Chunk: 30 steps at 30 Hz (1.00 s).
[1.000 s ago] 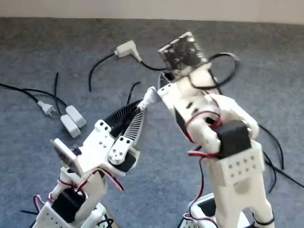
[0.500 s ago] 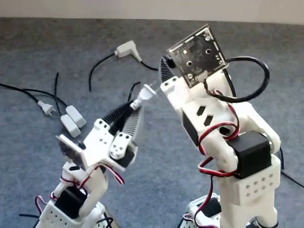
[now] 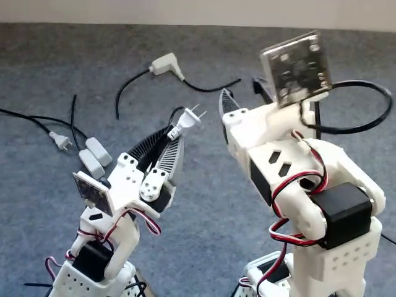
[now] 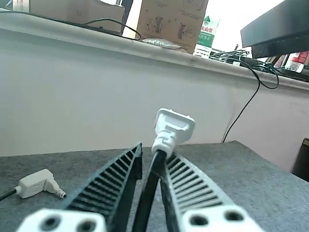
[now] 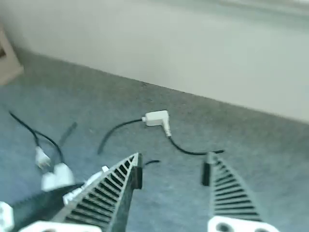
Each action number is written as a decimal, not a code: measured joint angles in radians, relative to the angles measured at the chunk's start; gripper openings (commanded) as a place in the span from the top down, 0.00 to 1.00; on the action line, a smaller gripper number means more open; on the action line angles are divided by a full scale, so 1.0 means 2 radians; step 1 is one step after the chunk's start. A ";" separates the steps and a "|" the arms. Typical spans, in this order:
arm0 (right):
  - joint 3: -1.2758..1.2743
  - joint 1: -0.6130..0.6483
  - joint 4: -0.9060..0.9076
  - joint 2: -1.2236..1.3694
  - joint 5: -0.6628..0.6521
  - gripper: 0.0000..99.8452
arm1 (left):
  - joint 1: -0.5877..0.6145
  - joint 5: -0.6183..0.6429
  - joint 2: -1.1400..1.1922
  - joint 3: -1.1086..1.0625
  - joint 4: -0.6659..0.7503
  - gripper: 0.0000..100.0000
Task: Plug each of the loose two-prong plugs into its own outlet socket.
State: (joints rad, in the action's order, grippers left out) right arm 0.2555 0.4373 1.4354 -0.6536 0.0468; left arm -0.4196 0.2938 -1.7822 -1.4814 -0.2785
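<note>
left hand (image 3: 175,137) is pinched almost shut, holding a white two-prong plug (image 3: 187,120) by the black cable (image 4: 147,193) just behind it. the plug is up off the desk (image 3: 204,204) around the middle of the high view, prongs aimed up and to the right. right hand (image 5: 171,169) is wide open with nothing in it, just right of the plug. the two white socket blocks (image 3: 91,164) sit at mid left, well apart from the held plug, with a small plug (image 3: 60,142) beside them and another socket block with a plug (image 3: 164,63) already in it near the top. my take: that grip is on the cord, not the body, so the plug will probably flop when pushed. i'd have the open hand grab the plug body first, then turn the prongs toward a socket and go in slow and square.
</note>
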 measured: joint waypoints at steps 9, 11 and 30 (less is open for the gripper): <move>-0.034 0.000 0.000 -0.002 0.262 0.64 | 0.001 0.000 -0.001 0.000 0.000 0.93; -0.059 0.010 0.000 -0.002 0.306 0.64 | 0.001 0.000 -0.001 0.000 0.000 0.93; -0.142 0.164 -0.077 -0.002 0.337 0.64 | 0.018 0.002 -0.001 0.000 0.000 0.93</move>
State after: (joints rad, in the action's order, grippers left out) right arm -0.0284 0.7656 1.2820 -0.6567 0.7204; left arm -0.3844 0.2969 -1.7837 -1.4814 -0.2785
